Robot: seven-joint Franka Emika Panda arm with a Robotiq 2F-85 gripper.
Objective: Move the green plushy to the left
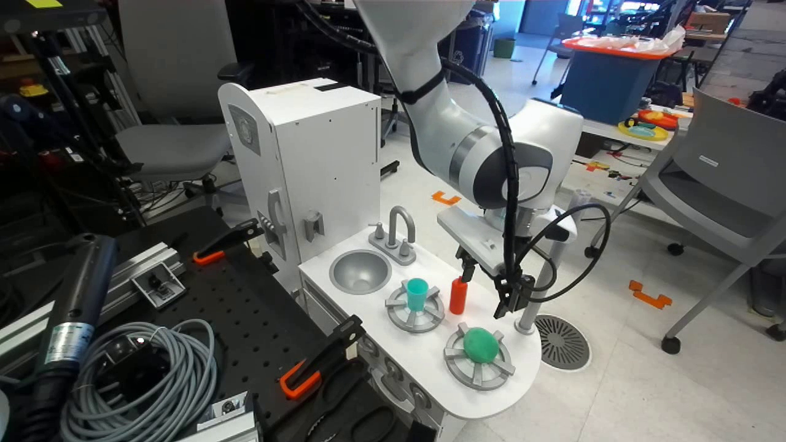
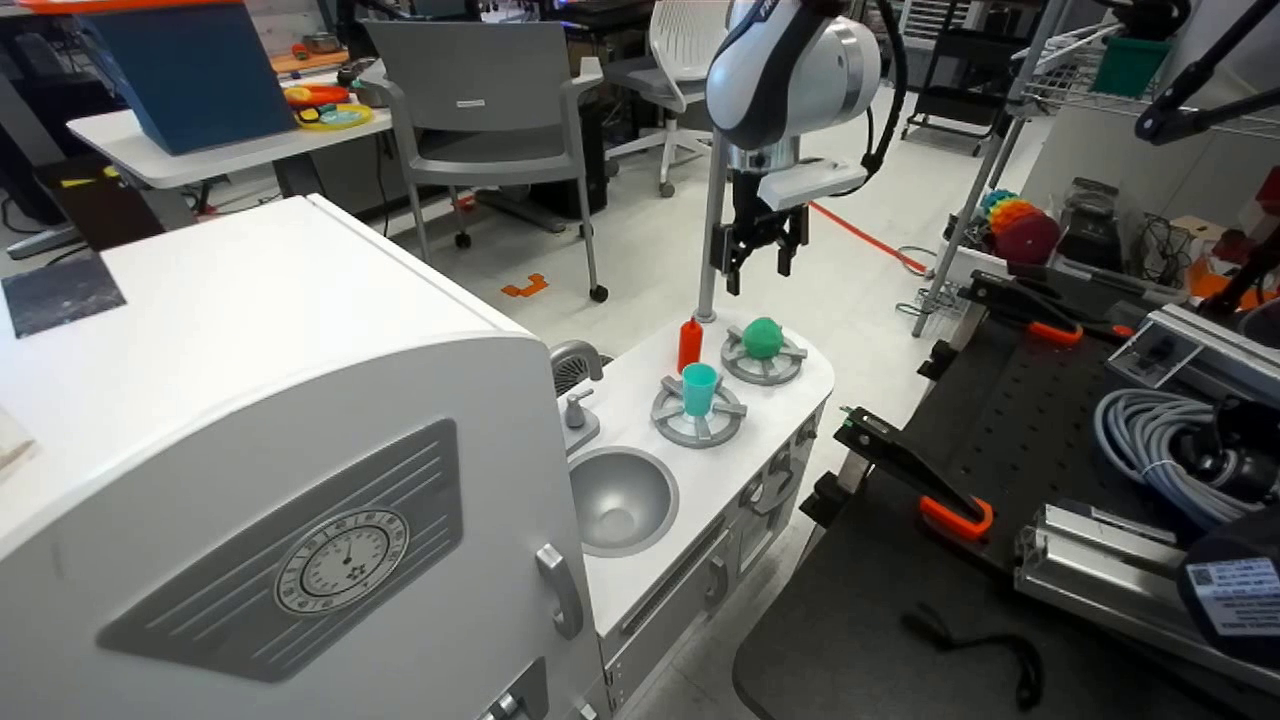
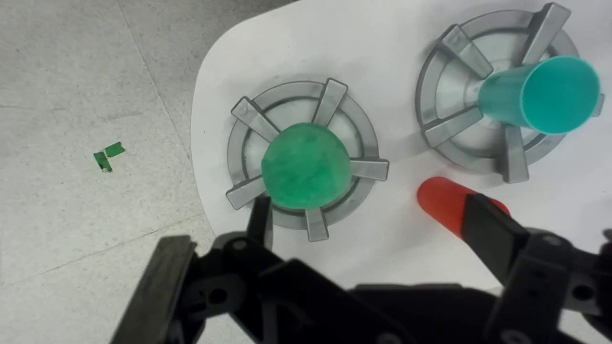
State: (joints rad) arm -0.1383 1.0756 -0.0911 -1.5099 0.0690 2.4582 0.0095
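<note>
Your tool [image 3: 367, 204] hangs empty, fingers apart, low in the wrist view. At centre, the green plushy [image 3: 306, 165] sits on a burner grate [image 3: 370, 168], probably light and soft: pinch its middle gently. Further right stands a red bottle [image 3: 441, 204].

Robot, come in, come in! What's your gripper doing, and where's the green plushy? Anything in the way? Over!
Gripper open, empty. Green plushy untouched on a grey burner grate. Red bottle and teal cup close by, might get in the way.
</note>
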